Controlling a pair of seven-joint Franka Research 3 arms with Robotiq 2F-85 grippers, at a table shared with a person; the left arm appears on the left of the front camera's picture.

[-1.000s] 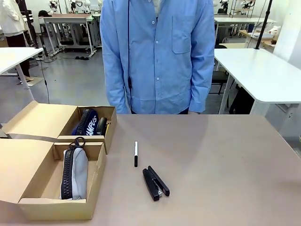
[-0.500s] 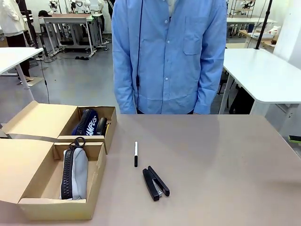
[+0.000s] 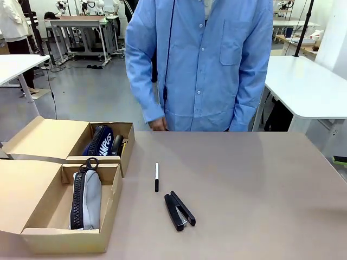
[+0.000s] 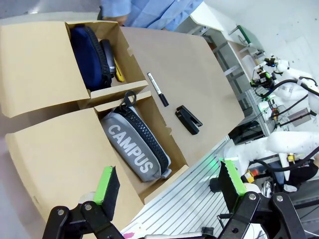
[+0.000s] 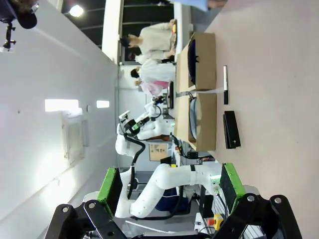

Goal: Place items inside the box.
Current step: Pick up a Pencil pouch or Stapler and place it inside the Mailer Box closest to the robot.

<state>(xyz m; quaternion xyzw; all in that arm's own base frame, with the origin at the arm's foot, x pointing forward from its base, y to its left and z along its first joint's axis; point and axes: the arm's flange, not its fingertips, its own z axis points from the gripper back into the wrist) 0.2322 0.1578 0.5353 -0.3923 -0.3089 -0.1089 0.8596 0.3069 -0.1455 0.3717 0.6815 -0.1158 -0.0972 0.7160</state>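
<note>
A person in a blue shirt stands at the far edge of the table, one hand at its rim, top centre of the front view. At lower left, two open cardboard boxes sit touching. The near box holds the grey pencil case, lying lengthwise, with "CAMPUS" legible on it in the left wrist view. The far box holds the navy pencil case. A black stapler is pressed against its right side, and beside that is a yellow sliver that appears to be the utility knife. At centre frame the marker pen lies on the bare table, black end toward the camera. The second stapler lies just below and right of it, not touching. The left claw is spread wide and grips nothing, looking down on the near box's flap. The right claw is likewise released and empty, well away from the items.
</note>
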